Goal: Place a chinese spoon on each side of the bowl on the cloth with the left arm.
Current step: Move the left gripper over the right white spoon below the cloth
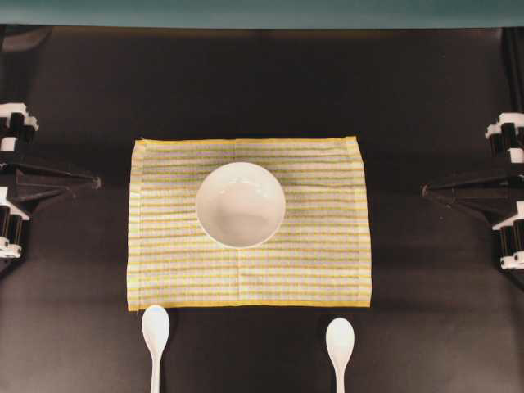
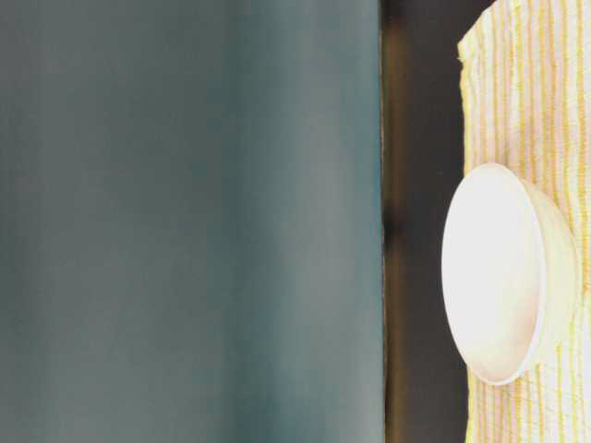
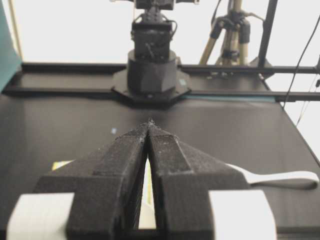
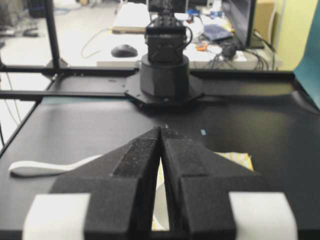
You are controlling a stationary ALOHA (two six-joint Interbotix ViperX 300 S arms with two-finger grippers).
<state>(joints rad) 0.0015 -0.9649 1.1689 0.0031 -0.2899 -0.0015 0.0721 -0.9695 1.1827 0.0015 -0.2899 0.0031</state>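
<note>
The white bowl [image 1: 240, 205] [image 2: 503, 272] sits in the middle of the striped yellow cloth [image 1: 327, 262] [image 2: 536, 92]. Two white chinese spoons lie on the black table just in front of the cloth, one at the left [image 1: 155, 332] and one at the right [image 1: 340, 340], handles pointing towards the table's front edge. My left gripper [image 1: 97, 182] [image 3: 150, 121] rests at the table's left, shut with its tips touching and nothing held. My right gripper [image 1: 426, 191] [image 4: 161, 128] mirrors it at the right, shut and empty. One spoon's handle [image 3: 280, 177] shows beside the left fingers; another handle [image 4: 40, 169] shows beside the right ones.
Bare black tabletop [image 1: 262, 90] surrounds the cloth. A teal backdrop [image 1: 262, 12] runs along the far edge. The opposite arm's base [image 3: 151, 70] [image 4: 164, 75] stands across the table in each wrist view.
</note>
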